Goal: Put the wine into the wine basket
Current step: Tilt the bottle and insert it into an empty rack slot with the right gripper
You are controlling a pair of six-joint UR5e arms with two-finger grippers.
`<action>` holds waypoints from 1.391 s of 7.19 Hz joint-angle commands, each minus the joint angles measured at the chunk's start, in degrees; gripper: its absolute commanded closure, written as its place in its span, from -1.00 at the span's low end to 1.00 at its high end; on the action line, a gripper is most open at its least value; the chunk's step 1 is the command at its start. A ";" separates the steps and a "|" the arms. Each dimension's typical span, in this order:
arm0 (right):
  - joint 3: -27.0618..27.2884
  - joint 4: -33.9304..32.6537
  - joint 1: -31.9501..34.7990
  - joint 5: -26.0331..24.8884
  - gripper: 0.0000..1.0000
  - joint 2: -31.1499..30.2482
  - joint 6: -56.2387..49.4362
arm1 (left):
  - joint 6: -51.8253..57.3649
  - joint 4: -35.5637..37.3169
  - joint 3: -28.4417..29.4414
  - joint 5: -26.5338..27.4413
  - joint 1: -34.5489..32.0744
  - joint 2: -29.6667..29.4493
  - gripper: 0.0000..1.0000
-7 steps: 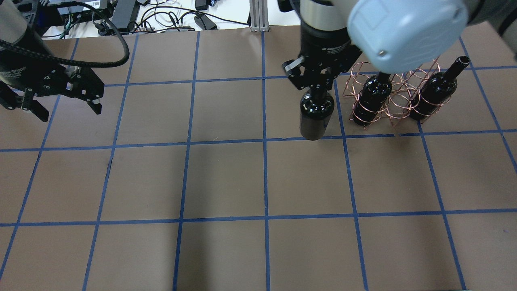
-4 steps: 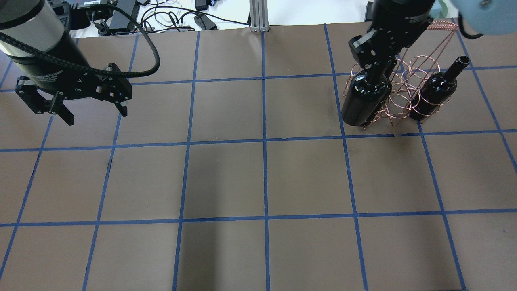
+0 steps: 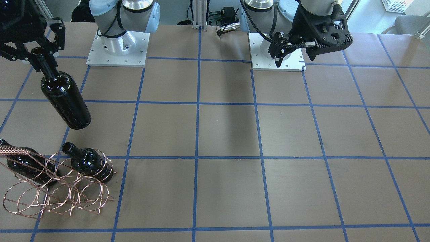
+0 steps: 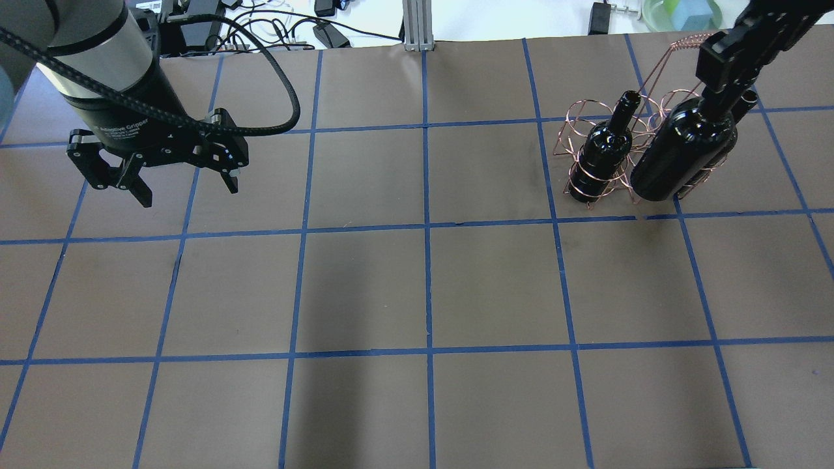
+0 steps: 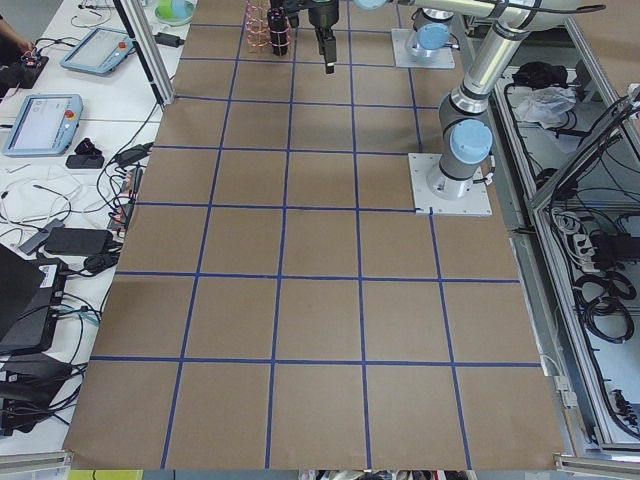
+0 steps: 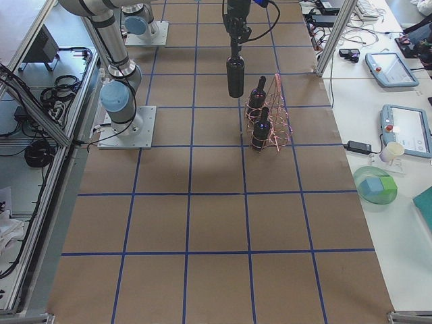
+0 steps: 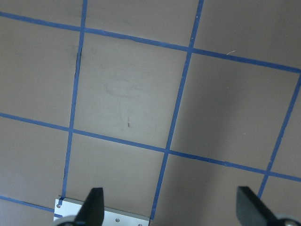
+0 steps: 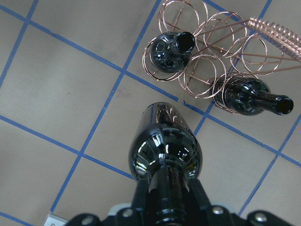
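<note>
At the left border of the front-facing view, the right gripper point(image 3: 36, 53) pinches the neck of the wine point(image 3: 65, 101), which hangs tilted on the robot's side of the wine basket point(image 3: 55, 196); overhead, the left gripper point(image 4: 187, 189) hangs spread above bare mat point(image 4: 365, 286), well apart.

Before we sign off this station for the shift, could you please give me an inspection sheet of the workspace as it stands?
surface: brown table with a blue tape grid.
job's things: wire basket holds a first bottle and a second bottle, the loops between them empty; the held bottle hangs neck-up beside it.
clutter: nothing seen.
tools: right tool shut on the held bottle's neck; left tool open, empty.
cables: black hose loops off the left arm; loose leads past the far edge.
surroundings: a tablet and a green bowl on side tables.
</note>
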 commanded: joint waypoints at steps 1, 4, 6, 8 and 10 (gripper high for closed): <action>-0.38 0.47 -4.73 0.56 1.00 0.34 -6.14 | 0.05 -0.01 0.00 -0.08 -0.05 -0.02 -1.00; -0.30 -5.83 -5.37 1.09 1.00 4.99 -7.83 | 0.05 -0.10 -0.09 -0.08 -0.14 0.07 -1.00; -0.30 -9.79 -5.37 1.18 1.00 7.11 -7.92 | 0.13 -0.01 -0.09 -0.08 -0.14 -0.02 -1.00; -0.21 -10.78 -5.19 2.75 1.00 8.69 -7.39 | 1.18 -0.01 0.00 -0.35 -0.14 0.07 -1.00; -0.21 -12.18 -5.01 2.85 1.00 10.10 -7.04 | 1.36 -0.01 0.26 -4.29 0.47 0.15 -1.00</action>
